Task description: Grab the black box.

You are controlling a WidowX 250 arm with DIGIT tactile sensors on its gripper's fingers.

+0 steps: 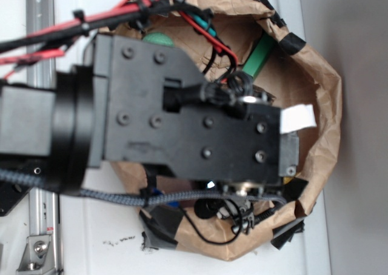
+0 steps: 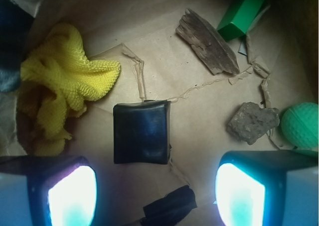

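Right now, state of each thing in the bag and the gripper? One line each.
gripper: open, empty, fingers either side just short of the box
black box: flat on the paper, not gripped
yellow cloth: crumpled, left of the box
wood piece: lying flat
rock: resting beside the green ball
green block: tilted against the bag wall
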